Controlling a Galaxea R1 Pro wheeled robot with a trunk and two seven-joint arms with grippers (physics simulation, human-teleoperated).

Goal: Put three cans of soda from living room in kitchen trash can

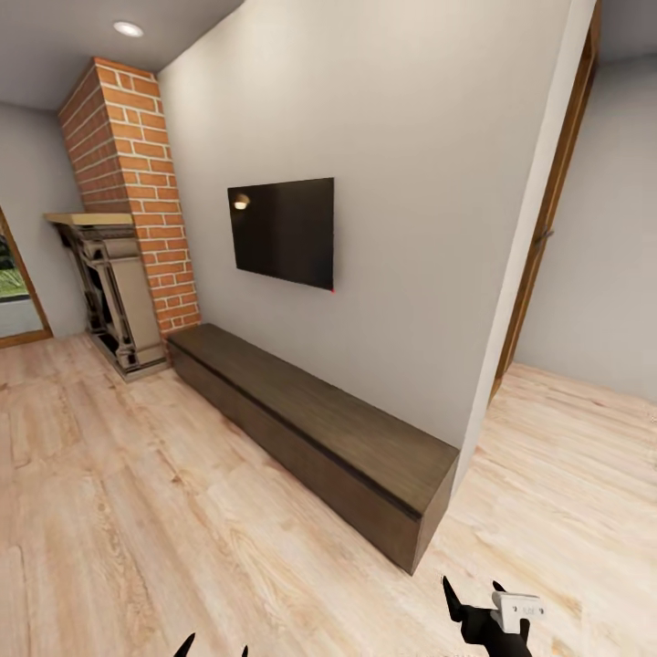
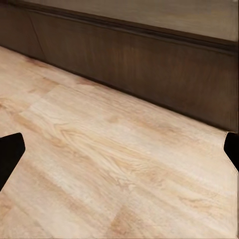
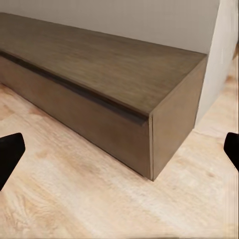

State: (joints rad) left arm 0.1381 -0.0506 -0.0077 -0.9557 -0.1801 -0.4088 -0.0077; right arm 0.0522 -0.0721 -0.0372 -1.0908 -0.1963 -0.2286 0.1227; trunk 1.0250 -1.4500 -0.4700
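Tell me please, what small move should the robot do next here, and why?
Probably turn the base to look around the room: the dark bench, the TV and the floor carry no soda can, and both grippers, left and right, are open and empty.

We look along our right gripper (image 3: 119, 149), whose two dark fingertips (image 3: 10, 154) stand wide apart with nothing between them. Ahead lies the end of the long dark bench (image 3: 114, 74), its top bare, a dark groove running beneath the top board. It stands against the grey wall (image 3: 124, 20), on the pale plank floor (image 3: 99, 204).
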